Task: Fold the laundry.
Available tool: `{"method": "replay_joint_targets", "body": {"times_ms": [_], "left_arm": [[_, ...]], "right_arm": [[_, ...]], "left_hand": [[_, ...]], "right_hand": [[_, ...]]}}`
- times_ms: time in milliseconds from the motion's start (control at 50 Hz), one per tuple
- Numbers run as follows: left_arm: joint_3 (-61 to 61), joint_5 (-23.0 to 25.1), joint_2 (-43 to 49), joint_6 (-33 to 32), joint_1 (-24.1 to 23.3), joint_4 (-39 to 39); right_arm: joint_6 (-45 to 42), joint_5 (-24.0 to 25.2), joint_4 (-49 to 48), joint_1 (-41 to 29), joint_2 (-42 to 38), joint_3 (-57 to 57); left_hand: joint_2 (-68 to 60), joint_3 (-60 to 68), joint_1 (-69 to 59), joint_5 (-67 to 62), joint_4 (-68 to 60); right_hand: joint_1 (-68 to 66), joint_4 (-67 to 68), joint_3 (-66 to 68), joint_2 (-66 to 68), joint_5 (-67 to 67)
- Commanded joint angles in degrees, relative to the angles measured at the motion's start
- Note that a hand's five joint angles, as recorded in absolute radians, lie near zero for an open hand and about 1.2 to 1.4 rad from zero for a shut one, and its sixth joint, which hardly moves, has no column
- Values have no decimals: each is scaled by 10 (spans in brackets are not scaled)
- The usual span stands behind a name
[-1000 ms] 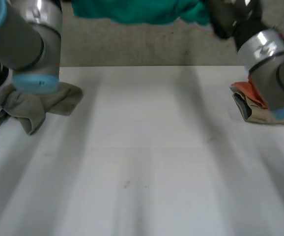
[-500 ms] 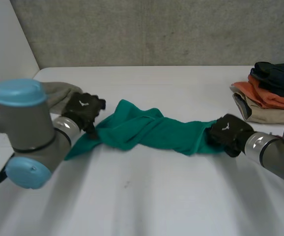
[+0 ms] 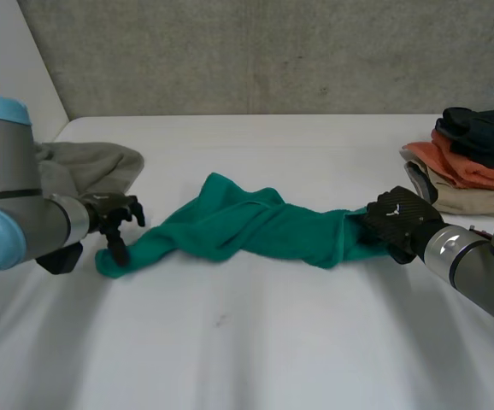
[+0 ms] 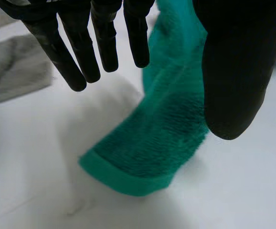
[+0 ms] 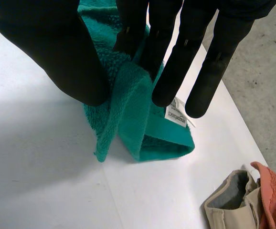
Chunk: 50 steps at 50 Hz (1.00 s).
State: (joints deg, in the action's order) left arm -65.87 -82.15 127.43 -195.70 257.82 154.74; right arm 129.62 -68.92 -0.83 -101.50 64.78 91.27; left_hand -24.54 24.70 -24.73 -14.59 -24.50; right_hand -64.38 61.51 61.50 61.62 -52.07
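Head view is showing a teal terry towel (image 3: 247, 226) lying twisted along the white worktop (image 3: 255, 342), its long axis running hand to hand. The left robot hand (image 3: 114, 224) is hanging slack-fingered, holding nothing, at one end. The right robot hand (image 3: 398, 220) is pinching the other end. A crumpled grey cloth (image 3: 89, 166) and a stack of folded clothes (image 3: 465, 166) are sitting clear.

Towel (image 3: 255, 224) across table (image 3: 255, 342); near strip bare

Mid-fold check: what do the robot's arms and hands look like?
The left arm and right arm are thick grey tubes with light-blue caps and silver wrist rings. The left hand and right hand are black, with slim rod-like fingers and a broad thumb; the right hand's back bears a small white mark.
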Motion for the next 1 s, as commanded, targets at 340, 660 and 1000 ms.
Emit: {"method": "replay_joint_targets", "body": {"times_ms": [340, 660, 1000], "left_arm": [[158, -129, 5, -57, -71, 165], [177, -76, -78, -100, -111, 348], [84, -21, -237, -63, -170, 313]], "right_arm": [[39, -23, -50, -5, 4, -82], [-182, 88, 263, -26, 7, -50], [290, 66, 127, -14, -21, -268]], "left_hand": [[-555, 553, -553, -554, -555], [-555, 553, -553, -554, -555], [-555, 553, -553, -554, -555]], "right_hand": [[-156, 185, 185, 184, -179], [386, -357, -357, -358, 363], [544, -515, -515, -516, 521]]}}
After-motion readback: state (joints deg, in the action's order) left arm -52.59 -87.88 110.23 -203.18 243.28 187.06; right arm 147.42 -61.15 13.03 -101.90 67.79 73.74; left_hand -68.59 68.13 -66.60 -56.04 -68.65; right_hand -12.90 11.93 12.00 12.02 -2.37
